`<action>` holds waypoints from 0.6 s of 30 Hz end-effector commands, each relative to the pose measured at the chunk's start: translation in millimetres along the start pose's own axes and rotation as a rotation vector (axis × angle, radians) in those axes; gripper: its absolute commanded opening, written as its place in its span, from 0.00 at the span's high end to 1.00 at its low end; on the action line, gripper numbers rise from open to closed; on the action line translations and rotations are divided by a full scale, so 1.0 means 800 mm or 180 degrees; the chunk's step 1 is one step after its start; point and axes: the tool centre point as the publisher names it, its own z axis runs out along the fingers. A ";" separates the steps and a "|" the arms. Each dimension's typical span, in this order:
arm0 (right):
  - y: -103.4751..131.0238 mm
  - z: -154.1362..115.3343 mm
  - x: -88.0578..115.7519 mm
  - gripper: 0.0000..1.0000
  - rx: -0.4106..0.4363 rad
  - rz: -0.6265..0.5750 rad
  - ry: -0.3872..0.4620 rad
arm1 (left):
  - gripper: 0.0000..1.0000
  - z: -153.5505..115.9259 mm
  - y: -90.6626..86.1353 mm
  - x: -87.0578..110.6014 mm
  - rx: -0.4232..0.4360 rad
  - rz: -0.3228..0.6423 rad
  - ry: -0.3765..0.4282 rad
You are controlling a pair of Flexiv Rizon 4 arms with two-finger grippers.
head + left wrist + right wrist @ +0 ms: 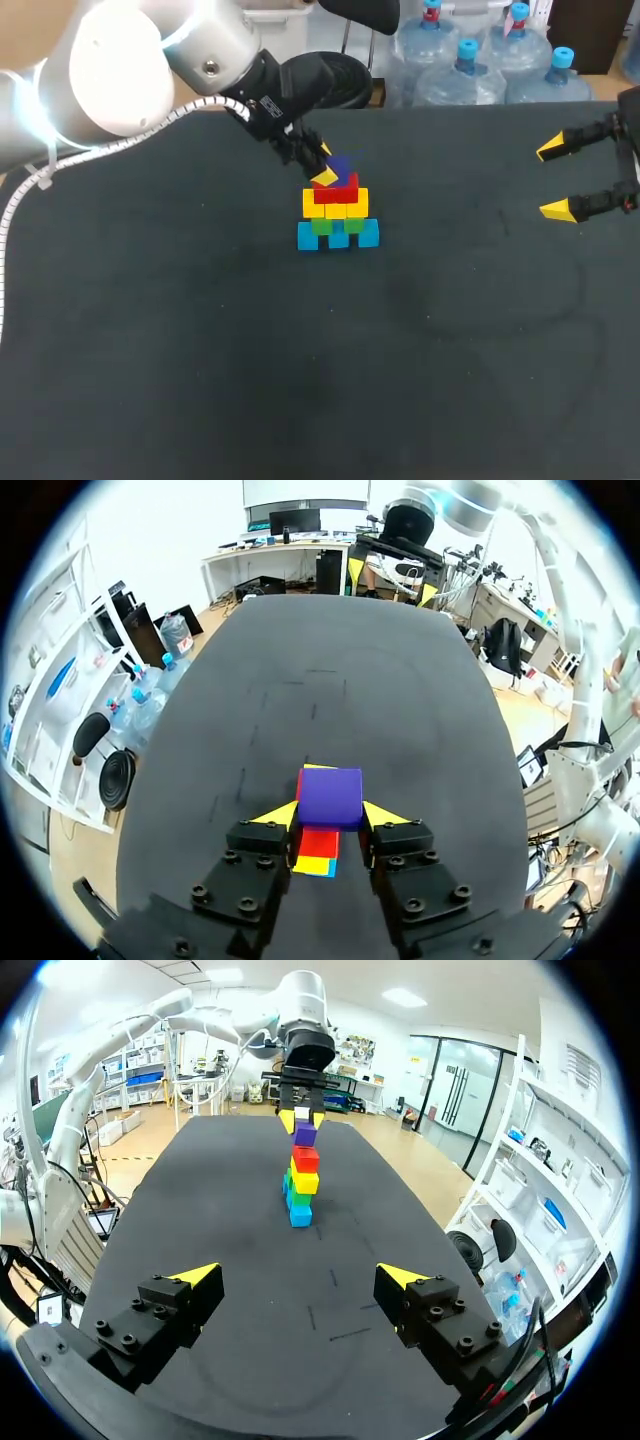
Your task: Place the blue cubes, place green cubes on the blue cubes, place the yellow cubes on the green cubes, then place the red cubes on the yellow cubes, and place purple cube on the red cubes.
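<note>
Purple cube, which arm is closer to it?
Left. The left arm holds the purple cube in its jaws atop the stack; the right arm is well off to the side, jaws open.

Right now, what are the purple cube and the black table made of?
The purple cube looks like painted wood or hard plastic: flat matte faces, crisp edges, even colour; I cannot tell which. The table seems covered in dull dark cloth or mat, maybe felt: no shine, faint marks.
</note>
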 end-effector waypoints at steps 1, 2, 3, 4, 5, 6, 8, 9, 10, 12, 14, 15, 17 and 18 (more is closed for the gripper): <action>0.000 0.001 0.000 0.00 0.0001 -0.0002 -0.0004 | 1.00 0.001 0.005 -0.001 0.0028 -0.0003 0.0010; 0.000 0.001 0.000 0.00 0.0001 -0.0002 -0.0004 | 1.00 0.001 0.005 -0.001 0.0032 -0.0004 0.0011; 0.000 0.001 0.000 0.00 0.0001 -0.0002 -0.0004 | 1.00 0.002 0.005 -0.001 0.0034 -0.0004 0.0011; 0.000 0.001 0.000 0.00 0.0001 -0.0002 -0.0004 | 1.00 0.002 0.006 0.000 0.0036 -0.0006 0.0011; 0.000 0.001 0.000 0.00 0.0001 -0.0002 -0.0004 | 1.00 0.002 0.006 0.000 0.0036 -0.0007 0.0012; 0.000 0.001 0.000 0.00 0.0001 -0.0002 -0.0004 | 1.00 0.002 0.006 0.000 0.0037 -0.0007 0.0012; 0.000 0.001 0.000 0.00 0.0001 -0.0002 -0.0004 | 1.00 0.002 0.006 0.000 0.0039 -0.0008 0.0013; 0.000 0.001 0.000 0.00 0.0001 -0.0002 -0.0004 | 1.00 0.002 0.007 0.000 0.0041 -0.0008 0.0013; 0.000 0.001 0.000 0.00 0.0001 -0.0002 -0.0004 | 1.00 0.002 0.007 0.000 0.0045 -0.0009 0.0012; 0.000 0.001 0.000 0.00 0.0001 -0.0002 -0.0004 | 1.00 0.003 0.007 0.000 0.0048 -0.0006 0.0012; 0.000 0.001 0.000 0.00 0.0001 -0.0002 -0.0004 | 1.00 0.003 0.007 -0.001 0.0051 -0.0005 0.0011; 0.000 0.001 0.000 0.00 0.0001 -0.0002 -0.0004 | 1.00 0.003 0.007 -0.001 0.0052 -0.0003 0.0011; 0.000 0.001 0.000 0.00 0.0001 -0.0002 -0.0004 | 1.00 0.003 0.008 -0.001 0.0056 -0.0003 0.0012; 0.000 0.001 0.000 0.00 0.0001 -0.0002 -0.0004 | 1.00 0.003 0.008 -0.001 0.0057 -0.0002 0.0013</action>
